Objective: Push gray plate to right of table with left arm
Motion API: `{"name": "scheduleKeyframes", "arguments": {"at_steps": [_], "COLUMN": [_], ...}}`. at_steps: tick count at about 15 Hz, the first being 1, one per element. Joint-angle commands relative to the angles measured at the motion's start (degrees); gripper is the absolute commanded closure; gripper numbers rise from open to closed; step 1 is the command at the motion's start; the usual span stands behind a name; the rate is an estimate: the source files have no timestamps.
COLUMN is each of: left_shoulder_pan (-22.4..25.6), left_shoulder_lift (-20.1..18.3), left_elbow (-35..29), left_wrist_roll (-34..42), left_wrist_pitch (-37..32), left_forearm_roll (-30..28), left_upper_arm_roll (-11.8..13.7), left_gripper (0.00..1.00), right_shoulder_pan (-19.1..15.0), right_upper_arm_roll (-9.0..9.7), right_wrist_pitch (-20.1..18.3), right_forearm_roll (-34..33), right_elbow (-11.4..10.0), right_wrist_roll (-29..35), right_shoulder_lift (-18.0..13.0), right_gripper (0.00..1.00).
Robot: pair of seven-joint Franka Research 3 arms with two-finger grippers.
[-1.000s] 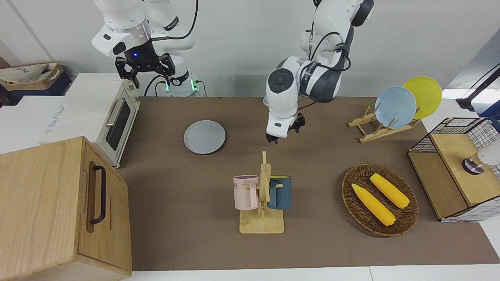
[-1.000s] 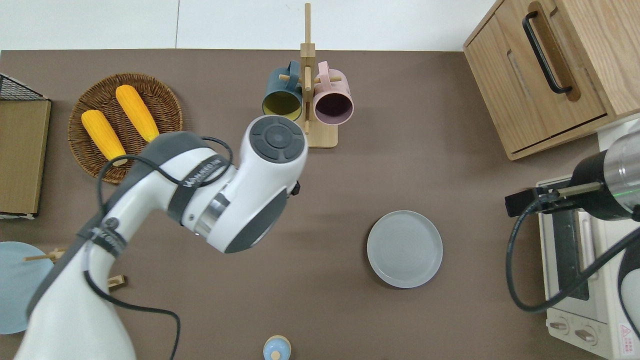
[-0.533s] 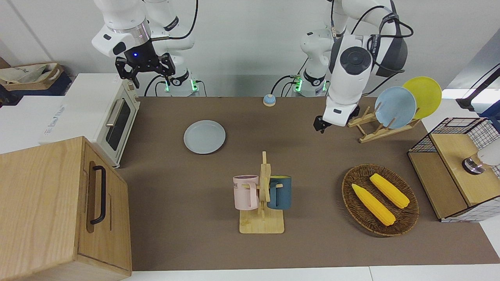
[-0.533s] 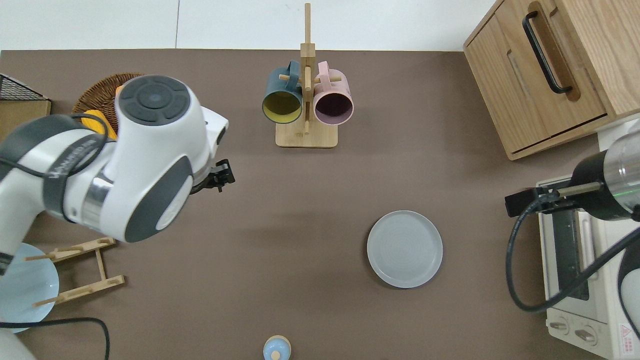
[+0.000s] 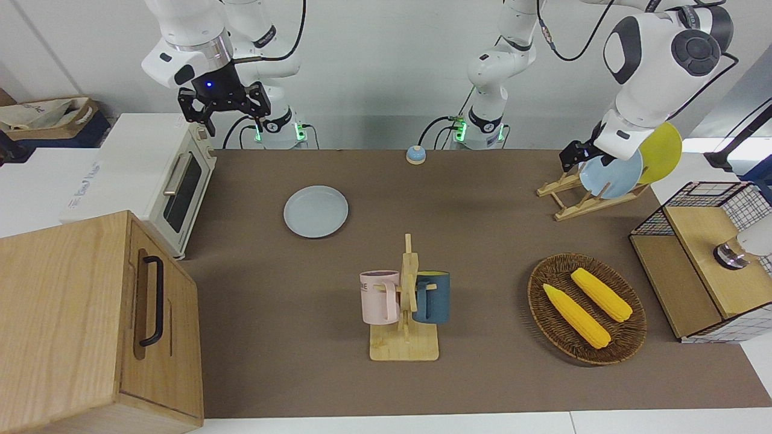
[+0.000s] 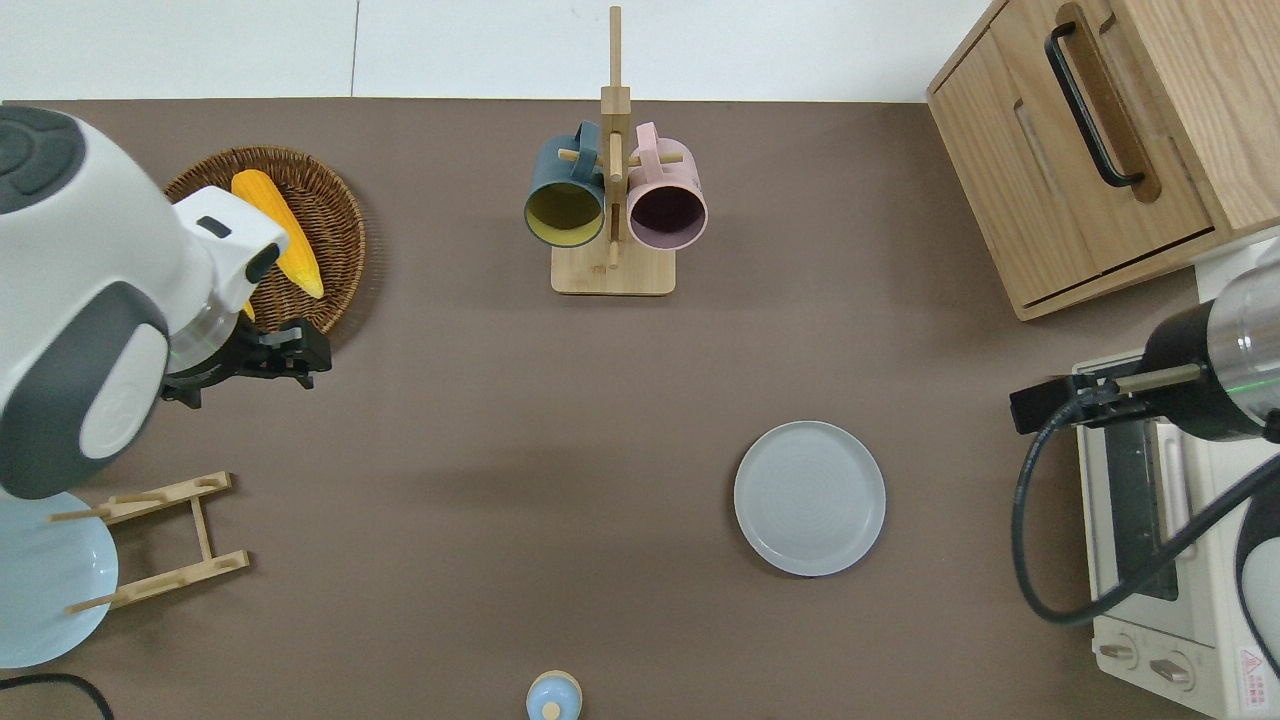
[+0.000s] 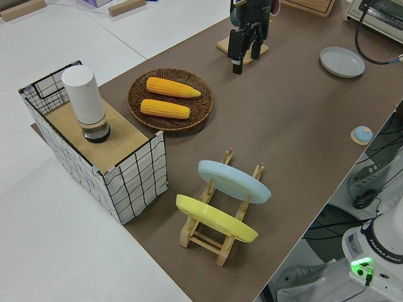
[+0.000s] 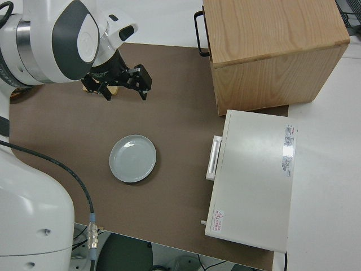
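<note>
The gray plate [image 5: 315, 211] [image 6: 809, 497] [image 8: 133, 158] lies flat on the brown table [image 5: 482, 374], toward the right arm's end, with nothing touching it. My left gripper [image 5: 572, 161] [image 6: 295, 362] [image 7: 237, 61] hangs in the air at the left arm's end. In the overhead view it is over bare table between the wicker basket and the plate rack, well apart from the gray plate. My right gripper [image 5: 224, 113] is parked and open, with nothing between its fingers.
A mug rack [image 5: 405, 301] with two mugs stands mid-table. A wicker basket [image 5: 543, 313] holds two corn cobs. A wooden rack carries a sky-blue plate [image 5: 612, 169] and a yellow plate [image 5: 663, 147]. A toaster oven [image 5: 175, 181] and wooden cabinet [image 5: 90, 319] stand beside the gray plate.
My left arm has swung up and away from the middle of the table to the left arm's end. The gray plate and the right arm have not moved.
</note>
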Motion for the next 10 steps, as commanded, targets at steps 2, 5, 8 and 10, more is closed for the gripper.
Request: {"name": "scheduleKeyframes", "arguments": {"at_steps": [2,5,8,10], "left_shoulder_pan": [-14.36,-22.67,-24.7,-24.62], "left_shoulder_lift": [-5.85,-8.68,-8.59,-8.5], "left_elbow": [-4.67,-9.6,-10.04,-9.52], "left_wrist_roll": [1.27,3.64,3.65,3.82], "left_wrist_pitch": [-0.36,4.29,6.33,7.55], "left_forearm_roll": [-5.54,-6.61,-5.91,-5.56], "left_upper_arm_roll": [14.15,24.48,26.51,26.6], "left_gripper": [0.01,0.0,0.0,0.0], "right_shoulder_pan": [-1.17,-1.17,-1.17,-1.17], "right_upper_arm_roll": [0.85,0.76,0.85,0.85], "right_wrist_pitch": [-0.71,-0.71,-0.71,-0.71], "right_forearm_roll": [0.59,0.59,0.59,0.59], "right_elbow": [0.22,0.22,0.22,0.22], "right_wrist_roll": [-0.01,-0.01,-0.01,0.08], "right_shoulder_lift": [-0.36,-0.36,-0.36,-0.36], "right_gripper": [0.017,0.017,0.017,0.017]}}
